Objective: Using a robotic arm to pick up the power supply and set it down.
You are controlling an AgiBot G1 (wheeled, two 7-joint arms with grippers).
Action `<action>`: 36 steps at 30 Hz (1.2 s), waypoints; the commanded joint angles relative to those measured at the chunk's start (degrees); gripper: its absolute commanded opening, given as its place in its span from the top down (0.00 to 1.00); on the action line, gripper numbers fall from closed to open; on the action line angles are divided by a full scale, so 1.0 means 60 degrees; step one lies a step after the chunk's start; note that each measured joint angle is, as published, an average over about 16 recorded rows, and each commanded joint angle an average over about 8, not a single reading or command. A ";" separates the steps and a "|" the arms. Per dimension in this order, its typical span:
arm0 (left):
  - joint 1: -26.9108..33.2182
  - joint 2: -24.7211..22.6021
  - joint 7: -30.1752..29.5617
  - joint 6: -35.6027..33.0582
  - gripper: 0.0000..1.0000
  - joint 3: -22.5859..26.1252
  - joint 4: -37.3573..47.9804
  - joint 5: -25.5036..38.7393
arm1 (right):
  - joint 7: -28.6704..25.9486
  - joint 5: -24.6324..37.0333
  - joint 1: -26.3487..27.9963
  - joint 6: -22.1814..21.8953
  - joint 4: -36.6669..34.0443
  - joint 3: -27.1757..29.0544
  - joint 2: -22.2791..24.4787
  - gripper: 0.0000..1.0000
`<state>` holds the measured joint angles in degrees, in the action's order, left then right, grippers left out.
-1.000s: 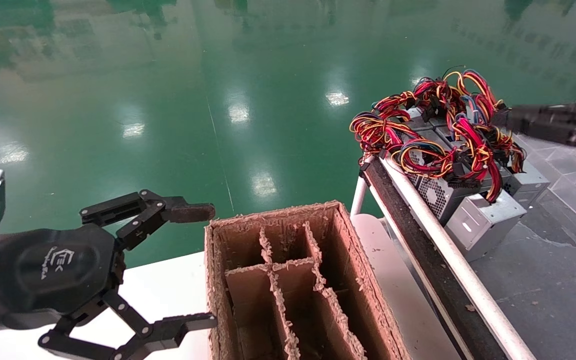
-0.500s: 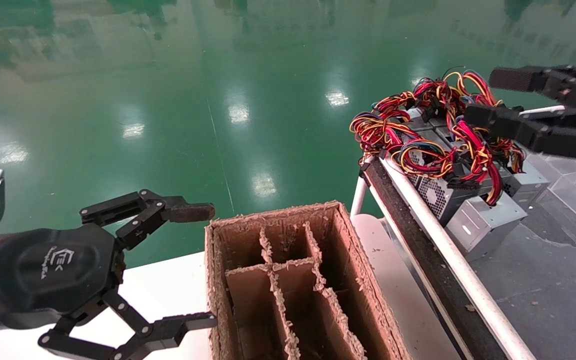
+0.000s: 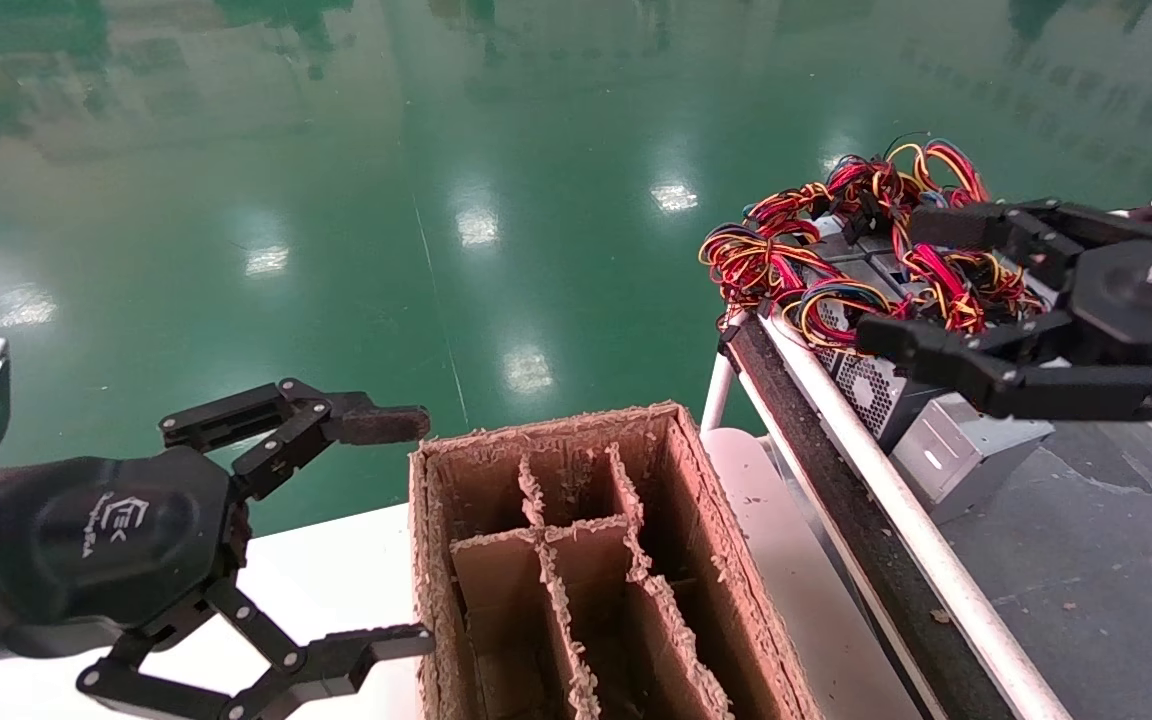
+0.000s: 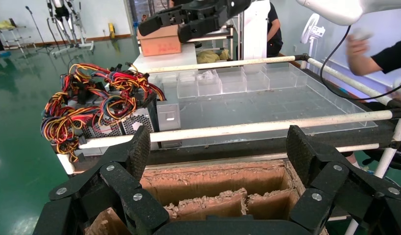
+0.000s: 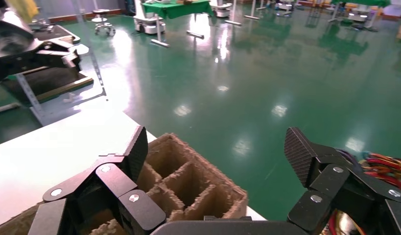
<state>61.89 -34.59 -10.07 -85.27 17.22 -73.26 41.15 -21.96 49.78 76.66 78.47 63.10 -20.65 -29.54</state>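
Since the earlier frames, the right tool (image 3: 921, 285) has risen and advanced over the power supply (image 3: 966, 445) stack. Its fingers are spread wide and grip nothing. Power supply units lie on the railed cart (image 3: 876, 470) just beside the divided cardboard box (image 3: 576, 560), with their wire bundle (image 3: 836, 260) on top. The left tool (image 3: 411, 530), also spread wide and empty, hovers over the white worktop (image 3: 336, 580) beside the box, on the side opposite the cart.

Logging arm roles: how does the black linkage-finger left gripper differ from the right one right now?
The left gripper hangs beside the brown divided cardboard box, away from the load; the right gripper hovers over the grey metal power supplies and their red-yellow wires. Both are open and empty.
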 commanded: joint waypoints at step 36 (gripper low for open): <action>0.0004 0.0007 0.0008 0.0007 0.00 0.0017 0.0001 -0.0011 | 0.1785 -0.1260 -0.2402 0.1149 0.1666 0.0736 -0.0870 0.00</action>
<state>61.91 -34.55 -10.02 -85.22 17.32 -73.26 41.09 -11.41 42.30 62.43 85.27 72.97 -16.28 -34.69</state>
